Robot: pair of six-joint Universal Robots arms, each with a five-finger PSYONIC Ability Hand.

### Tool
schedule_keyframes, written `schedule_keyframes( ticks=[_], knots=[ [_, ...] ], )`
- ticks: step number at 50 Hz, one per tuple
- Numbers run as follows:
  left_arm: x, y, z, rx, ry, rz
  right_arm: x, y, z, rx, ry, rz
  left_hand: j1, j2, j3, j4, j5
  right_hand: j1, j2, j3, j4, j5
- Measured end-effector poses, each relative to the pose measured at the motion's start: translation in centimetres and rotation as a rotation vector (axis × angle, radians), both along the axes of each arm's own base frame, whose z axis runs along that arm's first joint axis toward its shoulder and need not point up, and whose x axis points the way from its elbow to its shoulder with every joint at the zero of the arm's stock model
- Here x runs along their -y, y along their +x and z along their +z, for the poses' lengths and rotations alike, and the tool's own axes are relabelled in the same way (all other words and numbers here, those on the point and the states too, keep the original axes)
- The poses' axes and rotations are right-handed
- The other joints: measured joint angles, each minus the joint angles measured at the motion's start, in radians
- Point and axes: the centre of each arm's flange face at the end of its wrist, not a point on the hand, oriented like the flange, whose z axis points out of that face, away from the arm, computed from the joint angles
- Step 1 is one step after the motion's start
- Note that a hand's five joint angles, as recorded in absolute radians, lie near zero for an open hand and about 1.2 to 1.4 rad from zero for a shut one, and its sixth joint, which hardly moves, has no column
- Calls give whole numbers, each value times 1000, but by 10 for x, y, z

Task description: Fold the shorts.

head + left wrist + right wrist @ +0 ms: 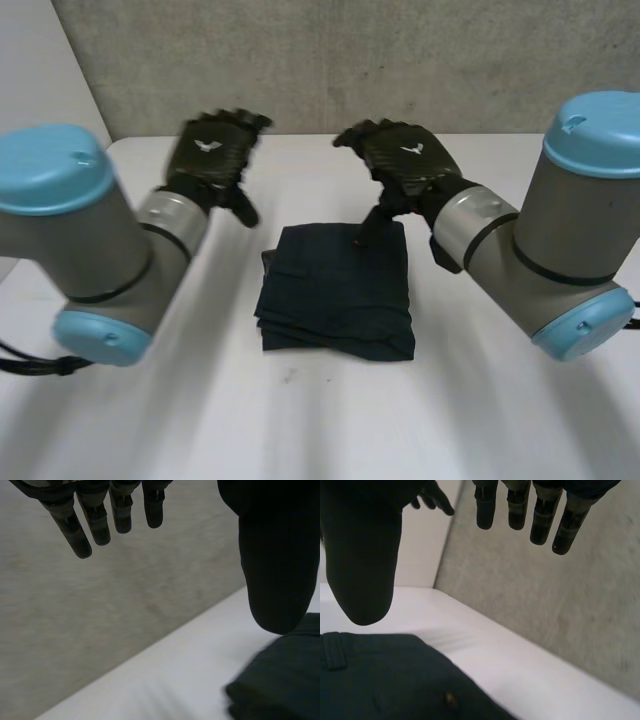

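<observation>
text: none readable | white emblem: left hand (208, 158), right hand (408, 160)

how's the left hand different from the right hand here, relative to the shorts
The left hand hangs over bare table, off to the side of the shorts; the right hand is over their far edge. The right hand's thumb points down high above the cloth, while the left hand's thumb is well clear of it. Both hands are open and hold nothing.

Matt dark cloth shorts (335, 300) on smooth white table (480, 400) (rough grey wall (400, 60) behind)
</observation>
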Motion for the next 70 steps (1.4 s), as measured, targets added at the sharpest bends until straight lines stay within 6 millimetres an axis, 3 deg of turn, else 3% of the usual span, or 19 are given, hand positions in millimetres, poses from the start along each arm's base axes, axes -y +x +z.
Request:
schedule_keyframes(
  ticks=[2, 3, 7, 13, 21, 24, 29, 30, 31, 35, 36, 39, 40, 41, 44, 48, 52, 53, 70],
  knots=[
    [-2, -7, -5, 6, 19, -23, 3, -2, -6, -4, 31, -12, 0, 0, 0, 0, 0, 0, 0, 0, 0, 0],
    [-6, -18, -19, 25, 69, -63, 9, -5, -19, -25, 91, -29, 0, 0, 0, 0, 0, 0, 0, 0, 0, 0],
    [-12, -30, -51, 85, 194, -102, 16, -5, -49, -98, 194, -45, 0, 0, 0, 0, 0, 0, 0, 0, 0, 0],
    [-15, -28, -91, 193, 361, -80, 20, -4, -89, -206, 289, -60, 0, 0, 0, 0, 0, 0, 0, 0, 0, 0],
    [-8, -10, -107, 302, 433, 13, 21, -4, -113, -334, 269, -72, 0, 0, 0, 0, 0, -16, 0, -10, 0, 0],
    [-8, -6, -106, 321, 434, 24, 21, -4, -107, -355, 234, -72, 0, 0, 0, 0, 0, -31, 0, -16, 0, 0],
    [-12, -6, -84, 312, 391, 21, 21, -4, -79, -342, 154, -77, -12, 0, 0, 0, 0, -31, 0, -16, 0, 0],
    [-16, -7, -65, 288, 352, 14, 20, -6, -60, -321, 113, -86, -12, 0, 0, 0, 0, -31, 0, -16, 0, 0],
    [-17, -7, -61, 282, 343, 13, 20, -6, -57, -317, 107, -87, -12, 0, 0, 0, 0, -31, 0, -16, 0, 0],
    [-28, -3, 1, 192, 214, 10, 16, -17, -3, -244, -1, -149, -12, 0, 0, 0, 0, -31, 0, -16, 0, 0],
    [-29, -2, 8, 181, 199, 12, 16, -19, 3, -235, -13, -162, -12, 0, 0, 0, 0, -31, 0, -16, 0, 0],
    [-35, 14, 57, 104, 101, 43, 13, -41, 44, -180, -91, -281, -12, 0, 0, 0, 0, -31, 0, -16, 0, 0],
    [-35, 17, 63, 95, 91, 50, 12, -44, 49, -174, -100, -301, -12, 0, 0, 0, 0, -31, 0, -16, 0, 0],
    [-36, 30, 82, 64, 62, 81, 10, -58, 66, -154, -130, -371, -12, 0, 0, 0, 0, -31, 0, -16, 0, 0],
    [-39, 53, 105, 26, 51, 135, 5, -81, 86, -135, -164, -475, -12, 0, 0, 0, 0, -31, 0, -16, 0, 0],
    [-43, 72, 117, 8, 83, 170, 0, -101, 98, -136, -178, -546, -12, -1, 0, 0, 0, -31, 0, -16, 0, 0],
    [-44, 74, 118, 7, 87, 171, -1, -104, 99, -138, -177, -552, -12, -1, 0, 0, 0, -31, 0, -16, 0, 0],
    [-47, 80, 121, 1, 123, 168, -5, -116, 100, -158, -153, -564, -12, -1, 0, 0, 0, -31, 0, -16, 0, 0],
    [-46, 78, 118, -33, 158, 158, -11, -118, 95, -166, -121, -505, -12, -1, 0, 0, 0, -31, 0, -16, 0, 0]
  ],
)
